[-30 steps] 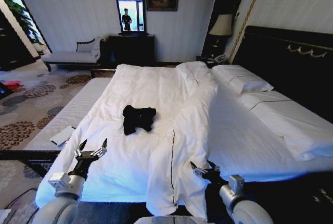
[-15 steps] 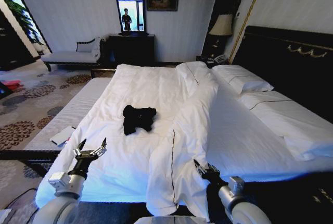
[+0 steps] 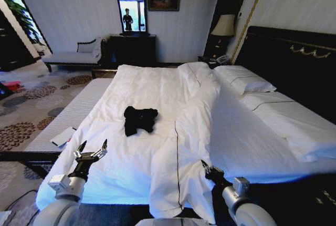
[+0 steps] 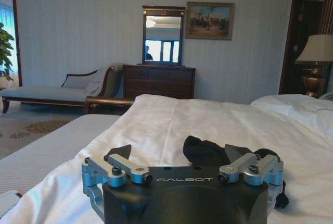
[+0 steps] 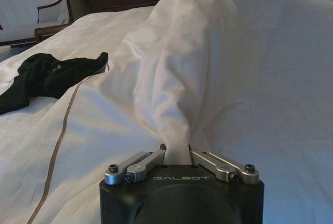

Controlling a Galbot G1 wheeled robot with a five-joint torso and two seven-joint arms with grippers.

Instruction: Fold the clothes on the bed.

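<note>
Clothes: a small crumpled black soft-fabric T-shirt (image 3: 139,120) lying in a heap on the white duvet, well beyond both grippers and untouched — no fold is started.
Bed: large white-covered bed with dark wooden headboard (image 3: 131,86); the turned-back duvet fold (image 3: 181,157) hangs lower and wider over the near edge than a second ago.
Right gripper: right gripper (image 5: 177,156) has closed at the near edge since the earlier frames, fingers pinched on a ridge of duvet — it is tugging bedding, not the shirt.
Left gripper: left gripper (image 3: 91,150) hovers over the near left corner as before, fingers spread and empty.
Meaning: judged as spreading the duvet; the folding itself remains ahead.
</note>
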